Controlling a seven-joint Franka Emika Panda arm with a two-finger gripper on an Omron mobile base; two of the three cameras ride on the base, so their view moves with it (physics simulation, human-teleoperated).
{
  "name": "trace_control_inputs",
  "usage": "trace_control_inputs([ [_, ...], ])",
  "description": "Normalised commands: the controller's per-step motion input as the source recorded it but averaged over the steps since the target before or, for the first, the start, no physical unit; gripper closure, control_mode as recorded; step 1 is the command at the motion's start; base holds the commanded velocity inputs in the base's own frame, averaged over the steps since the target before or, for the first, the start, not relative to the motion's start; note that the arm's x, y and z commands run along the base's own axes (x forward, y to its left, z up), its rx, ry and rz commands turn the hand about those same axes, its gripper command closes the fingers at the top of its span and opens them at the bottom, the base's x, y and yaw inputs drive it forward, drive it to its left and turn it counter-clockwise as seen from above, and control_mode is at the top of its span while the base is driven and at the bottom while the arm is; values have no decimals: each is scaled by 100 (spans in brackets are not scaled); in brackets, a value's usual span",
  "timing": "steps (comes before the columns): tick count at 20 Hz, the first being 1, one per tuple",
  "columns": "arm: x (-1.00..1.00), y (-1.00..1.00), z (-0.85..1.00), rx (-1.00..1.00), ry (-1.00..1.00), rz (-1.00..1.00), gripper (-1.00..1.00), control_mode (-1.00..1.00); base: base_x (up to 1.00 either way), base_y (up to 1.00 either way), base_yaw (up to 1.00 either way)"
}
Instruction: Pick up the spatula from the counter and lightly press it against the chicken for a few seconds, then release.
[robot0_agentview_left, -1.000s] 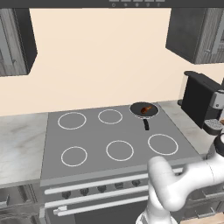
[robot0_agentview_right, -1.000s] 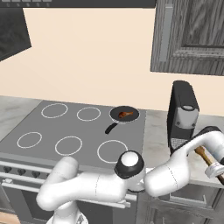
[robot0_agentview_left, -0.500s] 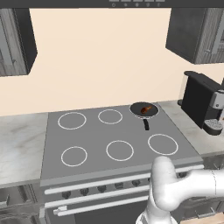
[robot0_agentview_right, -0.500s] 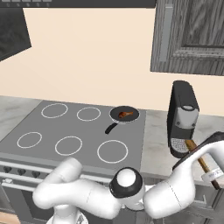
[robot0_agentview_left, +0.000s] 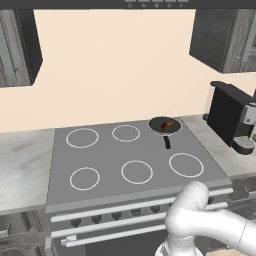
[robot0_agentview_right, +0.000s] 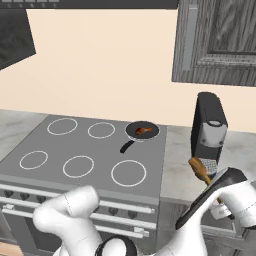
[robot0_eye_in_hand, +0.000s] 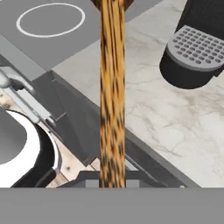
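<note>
- The claw (robot0_eye_in_hand: 112, 178) pinches the handle of the brown wooden spatula (robot0_agentview_right: 201, 169), which hangs above the grey marble counter (robot0_agentview_right: 175, 160), near the black coffee machine (robot0_agentview_right: 209, 127).
- I judge the pick-up is done and the carry is the step in hand.
- The reddish-brown chicken piece (robot0_agentview_right: 144, 130) lies in the small black frying pan (robot0_agentview_right: 129, 133), well apart from the spatula.
- Next I must swing the blade over the pan and lower it softly.

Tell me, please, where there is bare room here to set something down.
Free: the marble counter left of the stove, and the five burner rings away from the pan. Crowded: the counter strip between stove and coffee machine, where the spatula hangs.
</note>
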Motion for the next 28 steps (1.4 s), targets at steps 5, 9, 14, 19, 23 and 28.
trace_control_inputs([
  [5, -39, 100, 10, -21, -21, -9, 100, -100, 0, 0, 0],
  [9, -34, 96, 18, -22, -16, -13, 100, -100, 0, 0, 0],
  [14, -15, 76, 26, -20, -6, -13, 100, -100, 0, 0, 0],
  [19, 0, 49, 32, -8, 19, -2, 100, -100, 0, 0, 0],
  [23, 0, 39, 30, -4, 24, 0, 100, -100, 0, 0, 0],
  [28, 1, 36, 29, -6, 14, 0, 100, -100, 0, 0, 0],
])
